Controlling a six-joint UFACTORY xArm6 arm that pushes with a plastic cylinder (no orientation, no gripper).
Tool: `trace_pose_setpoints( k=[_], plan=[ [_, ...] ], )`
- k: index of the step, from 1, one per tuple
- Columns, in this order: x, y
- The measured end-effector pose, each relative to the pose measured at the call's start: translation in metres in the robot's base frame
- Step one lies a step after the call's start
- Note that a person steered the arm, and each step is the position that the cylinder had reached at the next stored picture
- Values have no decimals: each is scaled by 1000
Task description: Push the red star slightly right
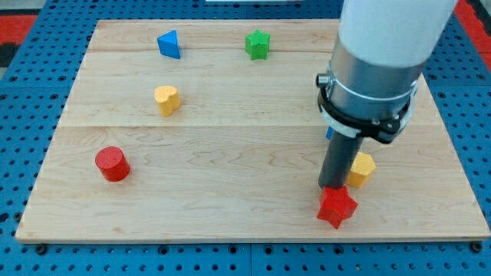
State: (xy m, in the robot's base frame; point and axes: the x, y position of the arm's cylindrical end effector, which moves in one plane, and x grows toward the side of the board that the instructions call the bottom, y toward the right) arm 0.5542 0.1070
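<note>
The red star (337,207) sits near the board's (230,207) bottom edge, toward the view's right. My tip (331,186) touches the star's top-left edge. The yellow block (360,169) lies just right of the rod. There is no pincer here, only the rod. A red cylinder (112,163) rests far left.

No readable text, labels or numbers.
</note>
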Motion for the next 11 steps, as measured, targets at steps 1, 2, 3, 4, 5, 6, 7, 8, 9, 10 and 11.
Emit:
trace_pose_setpoints(
  k=[1,2,3,4,5,6,7,8,9,10,11],
  plan=[
    [-2,-32],
    [9,-107],
    [40,-96],
    [53,-94],
    [50,-69],
    [32,-48],
    [29,-28],
    [29,-26],
    [29,-11],
    [29,14],
    [29,-4]
  ],
)
